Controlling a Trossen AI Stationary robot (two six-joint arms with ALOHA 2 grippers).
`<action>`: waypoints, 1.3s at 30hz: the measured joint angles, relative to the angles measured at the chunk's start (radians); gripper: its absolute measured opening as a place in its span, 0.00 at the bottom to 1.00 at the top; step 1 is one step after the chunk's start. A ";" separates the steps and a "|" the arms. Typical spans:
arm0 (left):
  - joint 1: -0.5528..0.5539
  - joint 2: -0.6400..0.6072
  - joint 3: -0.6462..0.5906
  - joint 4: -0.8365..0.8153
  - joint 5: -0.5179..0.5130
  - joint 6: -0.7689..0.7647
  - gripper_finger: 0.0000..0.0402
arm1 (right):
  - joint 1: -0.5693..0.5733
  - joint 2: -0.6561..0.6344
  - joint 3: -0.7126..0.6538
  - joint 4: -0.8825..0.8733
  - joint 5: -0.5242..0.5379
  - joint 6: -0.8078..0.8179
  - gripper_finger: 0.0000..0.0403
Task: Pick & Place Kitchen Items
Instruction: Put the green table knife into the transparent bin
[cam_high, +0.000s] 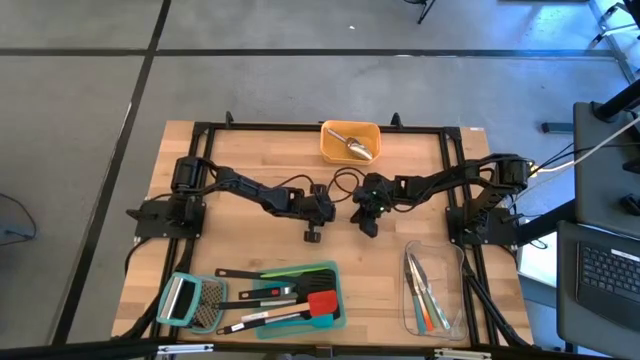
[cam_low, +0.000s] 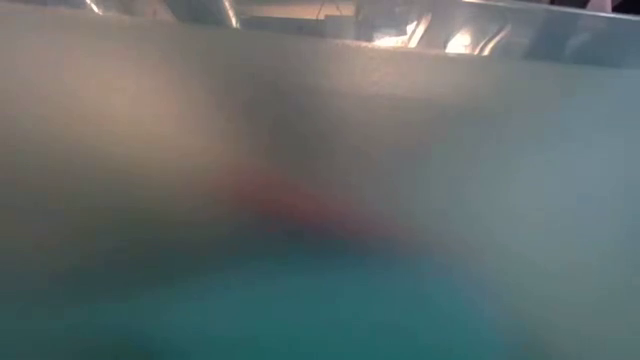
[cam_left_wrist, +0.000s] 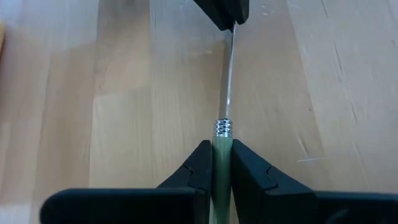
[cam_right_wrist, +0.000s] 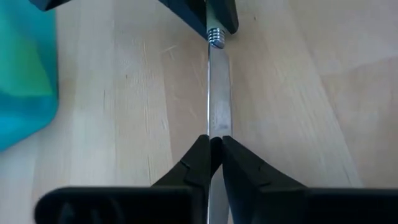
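High view: both grippers' fingers clamp one green-handled knife (cam_left_wrist: 226, 93) mid-table between orange container (cam_high: 350, 141) and teal tray (cam_high: 333, 271).

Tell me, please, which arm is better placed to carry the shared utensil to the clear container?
Right, I think. The left tool and right tool both clamp the green-handled utensil at mid-table, the right on its metal shaft, and the clear container sits on the right arm's side.

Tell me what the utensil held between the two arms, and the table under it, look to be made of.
Utensil: the blade looks like bright metal, with a ribbed silver collar; the pale green handle looks like plastic or silicone, which one is unclear. Left tool grips the handle, right tool the blade. Table: light wood planks with visible grain.
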 joint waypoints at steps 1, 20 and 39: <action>0.000 0.002 0.001 -0.006 -0.003 -0.006 0.07 | 0.000 -0.003 -0.001 0.003 0.006 0.000 0.09; -0.012 -0.187 -0.010 -0.215 -0.104 -0.125 0.07 | 0.124 -0.445 -0.002 -0.045 0.300 0.021 0.53; -0.080 -0.781 -0.351 0.384 -0.079 -0.261 0.07 | 0.278 -0.711 0.000 0.131 0.459 -0.010 0.54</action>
